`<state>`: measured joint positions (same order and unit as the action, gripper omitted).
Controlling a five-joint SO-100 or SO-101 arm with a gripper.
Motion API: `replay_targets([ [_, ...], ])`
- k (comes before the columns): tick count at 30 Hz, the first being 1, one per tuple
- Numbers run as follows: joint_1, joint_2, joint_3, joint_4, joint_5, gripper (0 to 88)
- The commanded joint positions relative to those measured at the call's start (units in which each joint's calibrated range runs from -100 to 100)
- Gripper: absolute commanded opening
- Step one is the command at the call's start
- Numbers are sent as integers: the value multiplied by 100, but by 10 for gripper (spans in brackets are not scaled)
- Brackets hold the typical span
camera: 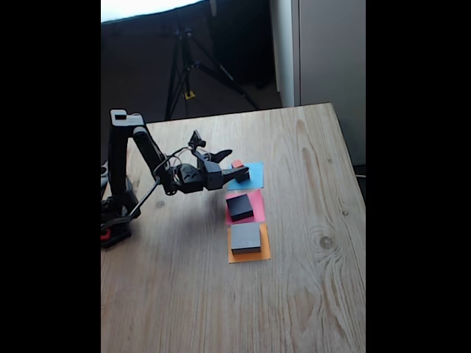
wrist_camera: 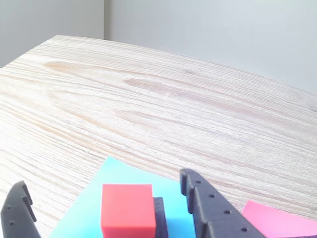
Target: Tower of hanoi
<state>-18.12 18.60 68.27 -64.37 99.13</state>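
In the fixed view the arm [camera: 140, 158] stands at the left edge of the wooden table [camera: 309, 279] and reaches right, with its hand [camera: 237, 170] over the blue square [camera: 255, 176]. Three paper squares lie in a line running from far to near: blue, then pink [camera: 257, 208], then orange [camera: 263, 254]. A black slab [camera: 239, 207] sits on the pink one and a grey slab [camera: 246, 238] on the orange one; the two are close but apart.

In the wrist view the hand [wrist_camera: 104, 198] is open, one finger [wrist_camera: 17, 210] at the left edge of the frame and the other [wrist_camera: 208, 208] to the right. The red cube [wrist_camera: 127, 209] sits between them, touching neither, with clear gaps on both sides. It rests on the blue square [wrist_camera: 124, 173], and a dark block [wrist_camera: 158, 218] stands just behind it to its right, mostly hidden; whether they touch I cannot tell. A corner of the pink square [wrist_camera: 277, 220] shows at the lower right.

Beyond the blue square the table runs bare to its far edge, and in the fixed view the right and near parts of the table are open wood.
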Motion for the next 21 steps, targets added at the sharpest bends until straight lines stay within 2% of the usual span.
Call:
replay_targets([
  [1,-156,40,-127,-172,87,354],
  [21,-290,260,-73,-277,87,342],
])
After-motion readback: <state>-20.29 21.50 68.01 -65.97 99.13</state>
